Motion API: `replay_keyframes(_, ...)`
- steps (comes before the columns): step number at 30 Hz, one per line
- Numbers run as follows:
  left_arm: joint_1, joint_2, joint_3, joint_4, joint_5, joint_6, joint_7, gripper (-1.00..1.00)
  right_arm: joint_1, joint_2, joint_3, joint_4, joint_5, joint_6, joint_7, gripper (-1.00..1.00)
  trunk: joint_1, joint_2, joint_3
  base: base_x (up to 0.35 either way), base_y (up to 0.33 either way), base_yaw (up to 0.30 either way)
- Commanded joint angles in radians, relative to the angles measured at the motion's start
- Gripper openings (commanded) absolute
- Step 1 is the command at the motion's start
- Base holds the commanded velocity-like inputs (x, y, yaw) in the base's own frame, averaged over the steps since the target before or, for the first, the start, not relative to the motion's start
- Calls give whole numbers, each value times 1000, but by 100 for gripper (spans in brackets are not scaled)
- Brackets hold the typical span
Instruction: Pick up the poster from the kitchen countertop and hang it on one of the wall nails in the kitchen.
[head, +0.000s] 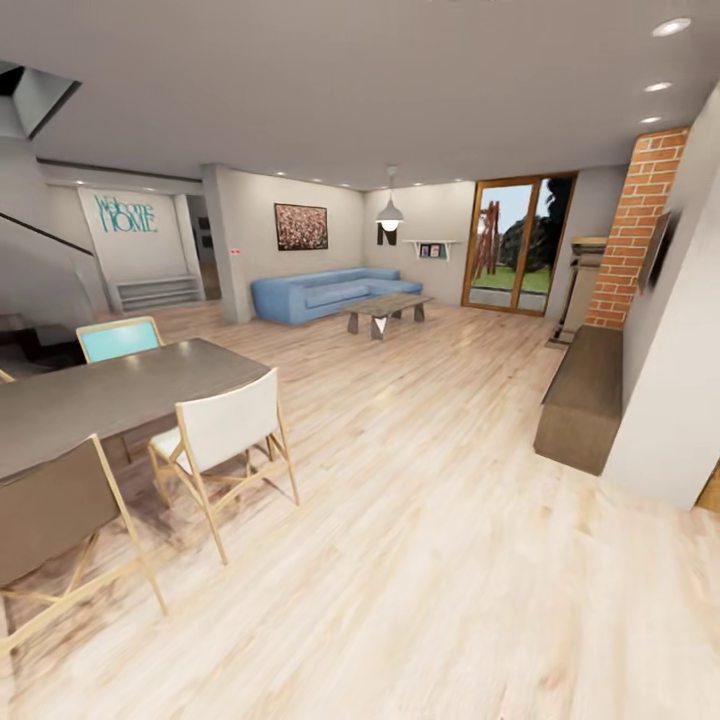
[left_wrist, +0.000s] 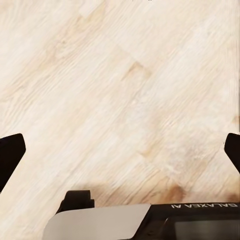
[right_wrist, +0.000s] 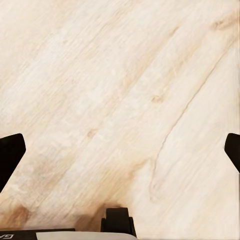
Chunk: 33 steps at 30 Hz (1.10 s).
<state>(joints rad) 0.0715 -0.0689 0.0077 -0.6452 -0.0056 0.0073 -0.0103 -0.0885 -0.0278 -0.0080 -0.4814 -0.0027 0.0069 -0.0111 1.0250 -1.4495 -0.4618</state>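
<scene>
The poster, the kitchen countertop and the wall nails are out of view; I am looking across a living and dining room. In the left wrist view my left gripper (left_wrist: 120, 155) is open, its dark fingertips (left_wrist: 11, 152) far apart over pale wood floor, with nothing between them. In its own wrist view my right gripper (right_wrist: 120, 155) is also open and empty above the floor, fingertips (right_wrist: 11, 152) at the frame's sides. A black-framed reddish speckled picture (head: 301, 227) hangs on the far wall; it is not the poster.
A grey dining table (head: 100, 400) with a white chair (head: 225, 430), a teal chair (head: 118, 338) and a brown chair (head: 50, 510) stands at the left. A low dark cabinet (head: 585, 395) lines the right wall. A blue sofa (head: 330, 292) and coffee table (head: 385, 308) stand far ahead across wood floor.
</scene>
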Motion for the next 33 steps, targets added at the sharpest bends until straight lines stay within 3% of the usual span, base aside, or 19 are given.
replay_keyframes(1, 1, 0, 1, -2, -1, 1, -1, 100, 0, 0, -1, 0, 0, 1, -1, 100, 0, 0, 0, 0, 0, -297)
replay_keyframes(26, 1, 0, 1, -1, -1, 2, -1, 100, 0, -1, -1, 0, 0, -1, -3, 100, 0, 0, 13, 0, 0, -298)
replay_keyframes(33, 1, 0, 0, -1, -1, 2, -2, 100, 0, -2, -1, 0, 0, -1, -3, 100, 0, 0, 15, 0, -78, -110)
